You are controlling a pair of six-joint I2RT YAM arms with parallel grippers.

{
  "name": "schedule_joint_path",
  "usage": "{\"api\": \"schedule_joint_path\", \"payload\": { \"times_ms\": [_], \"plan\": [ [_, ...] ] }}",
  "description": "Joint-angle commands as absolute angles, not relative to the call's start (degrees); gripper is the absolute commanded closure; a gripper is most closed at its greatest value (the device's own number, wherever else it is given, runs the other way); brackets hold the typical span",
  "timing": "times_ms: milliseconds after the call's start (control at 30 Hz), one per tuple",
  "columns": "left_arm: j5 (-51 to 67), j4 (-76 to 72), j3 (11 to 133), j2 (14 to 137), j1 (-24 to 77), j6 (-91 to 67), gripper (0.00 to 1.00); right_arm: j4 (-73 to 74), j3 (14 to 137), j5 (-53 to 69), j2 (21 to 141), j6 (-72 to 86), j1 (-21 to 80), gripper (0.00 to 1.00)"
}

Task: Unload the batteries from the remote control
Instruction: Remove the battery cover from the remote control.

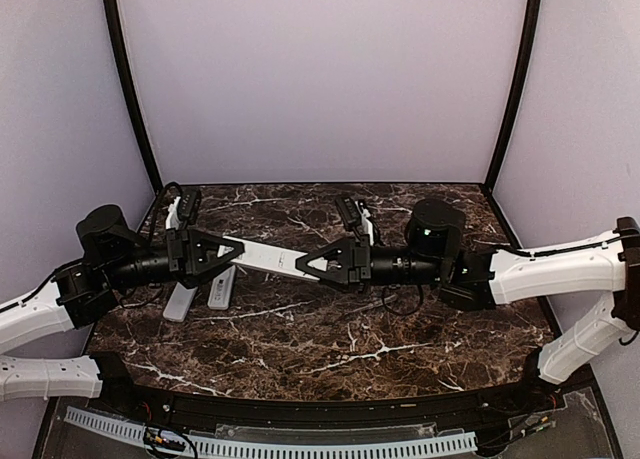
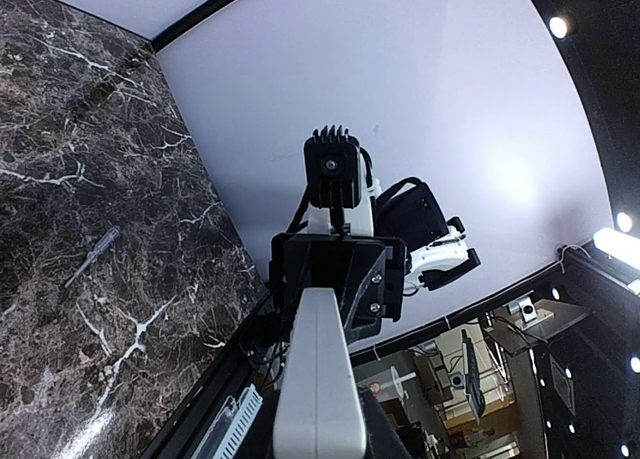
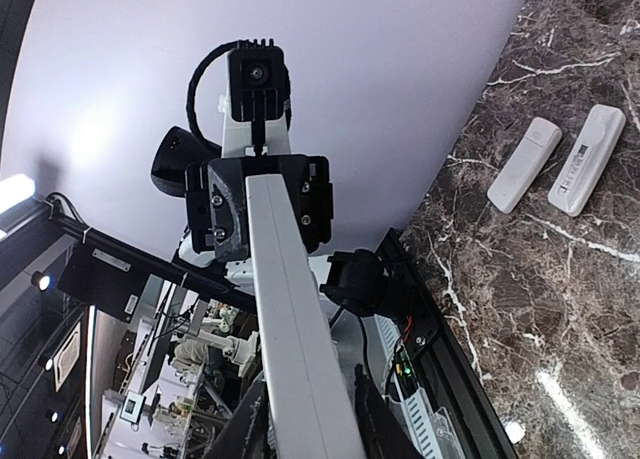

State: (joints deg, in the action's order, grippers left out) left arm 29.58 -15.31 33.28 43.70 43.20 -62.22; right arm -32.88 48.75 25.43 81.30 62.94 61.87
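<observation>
A long white remote control [image 1: 268, 258] hangs level above the marble table, held at both ends. My left gripper [image 1: 238, 251] is shut on its left end and my right gripper [image 1: 303, 264] is shut on its right end. In the left wrist view the remote [image 2: 318, 379] runs from my left gripper [image 2: 320, 441] up to the right gripper [image 2: 340, 269]. The right wrist view shows the remote [image 3: 285, 299] leaving my right gripper [image 3: 310, 421] toward the left gripper [image 3: 262, 204]. No batteries show in any view.
Two more white remotes [image 1: 180, 300] [image 1: 222, 287] lie side by side on the table under the left arm; the right wrist view shows them too [image 3: 525, 164] [image 3: 587, 159]. A small thin pale object [image 2: 95, 256] that I cannot identify lies on the marble.
</observation>
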Motion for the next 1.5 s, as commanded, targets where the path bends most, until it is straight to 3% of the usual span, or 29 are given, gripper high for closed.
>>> {"api": "schedule_joint_path", "payload": {
  "times_ms": [0,267,700,1467],
  "plan": [
    [29.0,-16.9,34.2,42.9,42.5,-61.3,1.0,-27.2,47.2,22.1,79.7,62.7,59.5,0.72],
    [29.0,-16.7,34.5,43.4,42.5,-61.1,1.0,-26.4,46.9,22.3,79.3,62.8,59.2,0.68],
    [26.6,-13.4,34.3,43.1,42.5,-60.2,1.0,-26.0,46.4,22.2,78.4,63.0,58.7,0.71],
    [24.4,-8.7,31.7,43.6,38.6,-62.7,1.0,-24.9,45.8,21.5,76.2,64.0,57.5,0.88]
  ]
}}
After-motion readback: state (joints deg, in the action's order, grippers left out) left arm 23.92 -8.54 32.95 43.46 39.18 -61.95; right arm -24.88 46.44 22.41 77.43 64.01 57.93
